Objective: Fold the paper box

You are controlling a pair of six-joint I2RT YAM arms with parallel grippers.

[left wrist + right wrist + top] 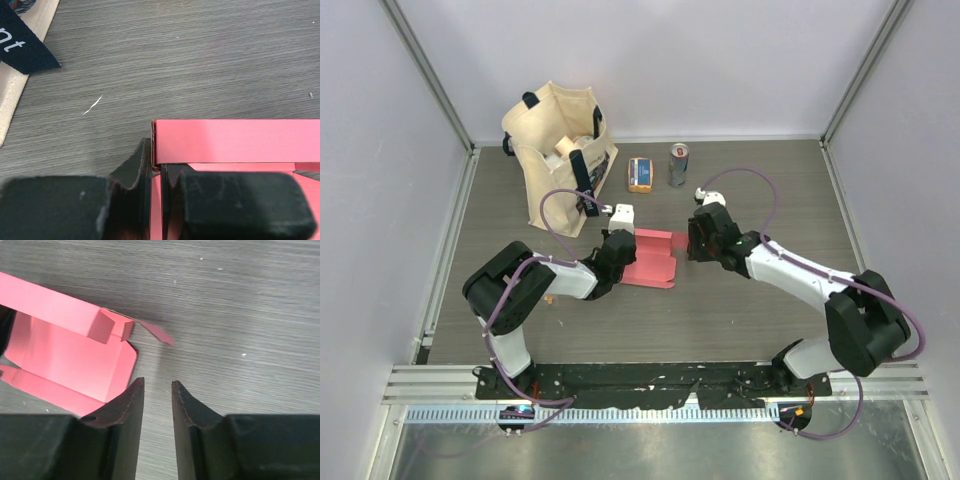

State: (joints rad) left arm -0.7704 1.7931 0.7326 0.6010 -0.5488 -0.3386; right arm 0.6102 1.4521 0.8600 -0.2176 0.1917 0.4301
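Observation:
The paper box (655, 262) is a pinkish-red card lying open on the grey table, with one long wall (235, 140) folded up and a small end flap (155, 333) sticking out. My left gripper (623, 258) is at the box's left end. In the left wrist view it (156, 167) is shut on a thin upright edge of the card. My right gripper (688, 243) hovers just off the box's right end. In the right wrist view it (158, 385) is open a little with only bare table between its fingers, and the box (70, 357) lies to their left.
A beige tote bag (560, 150) stands at the back left, and its dark strap (25, 45) shows in the left wrist view. An orange-and-blue packet (640, 174) and a small can (678, 164) stand behind the box. White walls enclose the table.

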